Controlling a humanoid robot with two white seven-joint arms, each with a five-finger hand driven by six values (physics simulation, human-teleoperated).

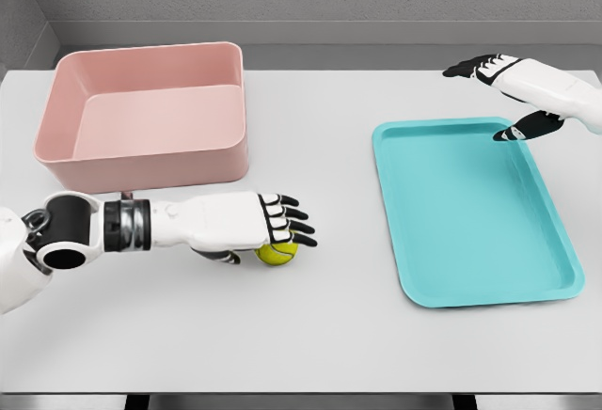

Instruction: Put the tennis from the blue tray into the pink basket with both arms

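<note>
The left hand (252, 227) lies low over the white table (339, 335), in front of the pink basket (146, 114) and a little to the right of its front wall. Its arm comes in from the lower left edge of the picture, with a black and white joint near the shoulder. The fingers (287, 225) have black tips and point to the right; they are stretched out over the tennis ball (277, 254), and the thumb reaches under the palm on the near side. The yellow-green ball shows below the fingers, and the hand is still open above it. I cannot tell if the ball touches the table or is lifted a little.

The ball is not in the blue tray (470, 212); it is between the basket and the tray, nearer to the basket. The tray is turquoise with a raised rim and lies on the right half of the table. Nothing is seen inside it. The basket stands at the far left of the table, and its inside shows only the pink floor.

The right hand (517, 90) is above the far right corner of the tray, with the arm coming from the right edge. Its fingers are spread and loose, and they hold nothing; one dark fingertip points down toward the rim of the tray.
</note>
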